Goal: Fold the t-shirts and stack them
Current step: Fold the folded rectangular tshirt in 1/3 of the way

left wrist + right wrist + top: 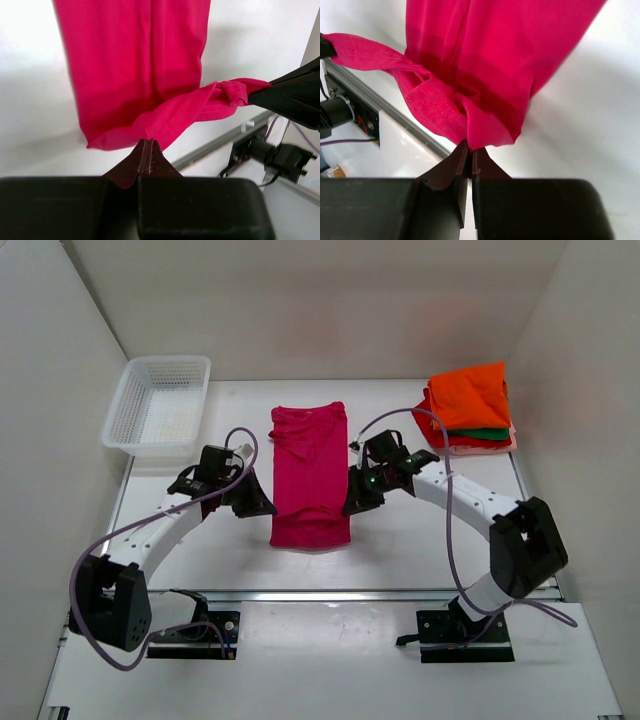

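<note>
A magenta-pink t-shirt (310, 465), folded into a long strip, lies in the middle of the table. My left gripper (265, 508) is shut on the left corner of its near hem (165, 122). My right gripper (352, 505) is shut on the right corner (485, 132). The hem hangs slack between them, lifted off the table. In the left wrist view my left gripper (148, 142) pinches the cloth, and in the right wrist view my right gripper (470, 146) does the same. A stack of folded t-shirts (468, 405) sits at the back right, orange on top, then green, red and pale pink.
A white plastic mesh basket (160, 405) stands at the back left. White walls close the table on the left, back and right. A metal rail (330, 594) runs along the near edge in front of the arm bases.
</note>
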### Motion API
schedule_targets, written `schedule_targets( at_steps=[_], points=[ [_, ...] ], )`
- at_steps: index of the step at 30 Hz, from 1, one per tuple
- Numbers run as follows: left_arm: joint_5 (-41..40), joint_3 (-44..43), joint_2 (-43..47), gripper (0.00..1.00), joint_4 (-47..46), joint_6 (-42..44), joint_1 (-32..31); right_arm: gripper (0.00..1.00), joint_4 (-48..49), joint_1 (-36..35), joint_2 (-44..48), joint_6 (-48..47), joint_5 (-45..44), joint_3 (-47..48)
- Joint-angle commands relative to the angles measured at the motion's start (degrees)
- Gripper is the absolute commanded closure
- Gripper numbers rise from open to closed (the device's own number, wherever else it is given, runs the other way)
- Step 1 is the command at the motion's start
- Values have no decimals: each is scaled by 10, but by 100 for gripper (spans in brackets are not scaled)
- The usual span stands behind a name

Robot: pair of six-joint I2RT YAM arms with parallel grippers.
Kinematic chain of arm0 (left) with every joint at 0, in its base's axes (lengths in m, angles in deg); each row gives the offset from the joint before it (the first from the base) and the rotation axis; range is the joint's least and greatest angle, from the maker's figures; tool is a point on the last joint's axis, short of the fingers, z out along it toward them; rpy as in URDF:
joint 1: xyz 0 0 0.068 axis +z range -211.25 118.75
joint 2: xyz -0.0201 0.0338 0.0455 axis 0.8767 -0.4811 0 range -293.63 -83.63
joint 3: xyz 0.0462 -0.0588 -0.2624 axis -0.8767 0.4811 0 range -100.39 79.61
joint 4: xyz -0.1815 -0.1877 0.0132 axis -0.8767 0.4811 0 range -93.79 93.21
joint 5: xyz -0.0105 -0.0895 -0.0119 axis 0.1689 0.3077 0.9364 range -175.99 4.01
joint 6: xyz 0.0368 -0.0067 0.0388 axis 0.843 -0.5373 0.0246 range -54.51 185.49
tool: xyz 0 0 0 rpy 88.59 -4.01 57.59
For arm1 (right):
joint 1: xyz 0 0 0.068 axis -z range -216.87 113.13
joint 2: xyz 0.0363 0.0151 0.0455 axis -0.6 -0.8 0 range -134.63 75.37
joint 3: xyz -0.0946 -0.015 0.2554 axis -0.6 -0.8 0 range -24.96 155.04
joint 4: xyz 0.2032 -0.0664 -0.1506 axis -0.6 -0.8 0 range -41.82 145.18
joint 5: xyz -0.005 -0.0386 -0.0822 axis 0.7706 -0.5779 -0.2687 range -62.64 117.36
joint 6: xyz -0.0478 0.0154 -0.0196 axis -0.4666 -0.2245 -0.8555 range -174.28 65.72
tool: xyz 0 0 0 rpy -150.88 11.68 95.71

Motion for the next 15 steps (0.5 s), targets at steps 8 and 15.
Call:
schedule_targets(
  at_steps=[8, 15],
  points=[
    [18, -73, -115, 100, -81, 22, 46, 100, -51, 53, -123, -93, 28, 147],
    [3, -98, -183, 98, -146, 4, 55, 100, -36, 78, -198, -115, 33, 219]
  ],
)
